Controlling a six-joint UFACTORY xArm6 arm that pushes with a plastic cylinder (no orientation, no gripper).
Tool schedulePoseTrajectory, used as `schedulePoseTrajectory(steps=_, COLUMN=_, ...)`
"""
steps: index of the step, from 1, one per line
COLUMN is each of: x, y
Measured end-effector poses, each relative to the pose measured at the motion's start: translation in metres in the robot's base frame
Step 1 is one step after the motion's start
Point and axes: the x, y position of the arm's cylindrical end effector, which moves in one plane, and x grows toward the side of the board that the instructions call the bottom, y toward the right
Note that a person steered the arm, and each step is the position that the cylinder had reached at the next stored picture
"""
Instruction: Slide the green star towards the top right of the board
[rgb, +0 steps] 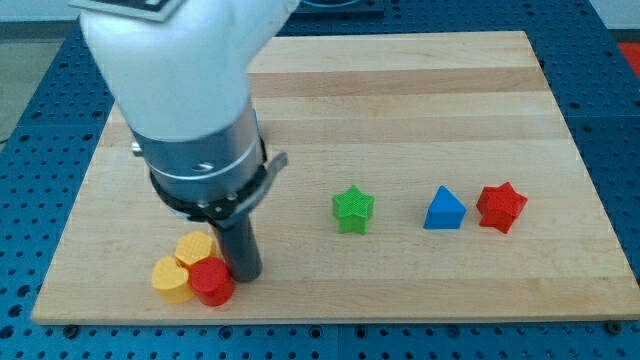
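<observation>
The green star (353, 209) lies on the wooden board (400, 100), a little below the board's middle. My tip (245, 274) is at the lower left of the board, well to the left of the green star. The tip touches or nearly touches a red block (212, 282) on its left side. The arm's white and grey body (195, 100) hides the upper left part of the board.
A blue triangular block (444, 210) and a red star (501, 207) lie to the right of the green star. Two yellow blocks, a hexagon above a heart (170, 278), sit by the red block at the lower left. A blue pegboard table (610, 120) surrounds the board.
</observation>
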Motion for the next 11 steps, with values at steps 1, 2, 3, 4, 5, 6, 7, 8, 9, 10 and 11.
schedulePoseTrajectory(steps=1, x=-0.007, y=-0.012)
schedulePoseTrajectory(steps=2, x=-0.012, y=-0.022)
schedulePoseTrajectory(steps=3, x=-0.048, y=-0.008)
schedulePoseTrajectory(steps=4, x=-0.098, y=0.057)
schedulePoseTrajectory(steps=5, x=-0.137, y=0.02)
schedulePoseTrajectory(steps=6, x=-0.148, y=-0.06)
schedulePoseTrajectory(steps=7, x=-0.114, y=-0.11)
schedulePoseTrajectory(steps=8, x=-0.074, y=-0.081)
schedulePoseTrajectory(steps=9, x=-0.069, y=-0.021)
schedulePoseTrajectory(steps=10, x=-0.099, y=-0.05)
schedulePoseTrajectory(steps=11, x=-0.121, y=-0.021)
